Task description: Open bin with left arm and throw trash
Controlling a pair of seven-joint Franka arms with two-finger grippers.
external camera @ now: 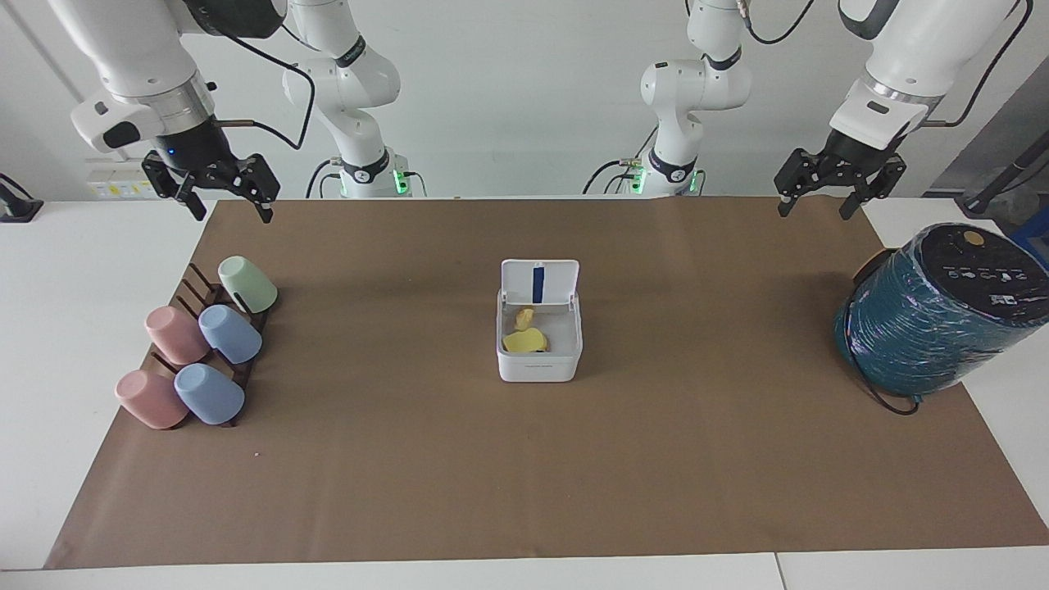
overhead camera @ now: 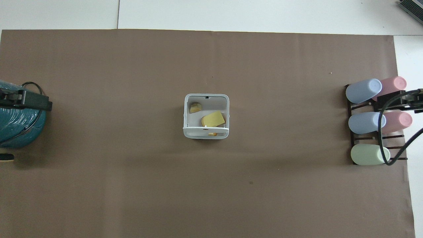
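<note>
Left tool (external camera: 821, 190) released, right tool (external camera: 224, 195) released, bin (external camera: 539, 360) open, no readable writing

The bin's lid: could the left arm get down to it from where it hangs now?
Probably yes. The left gripper hangs open, holding nothing, with only bare brown paper between it and the bin, whose lid stands upright.

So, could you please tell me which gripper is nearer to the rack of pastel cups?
The right. The right gripper hangs raised almost above the cup rack, at that end of the table; the left gripper hangs at the other end, near the teal cylinder.
</note>
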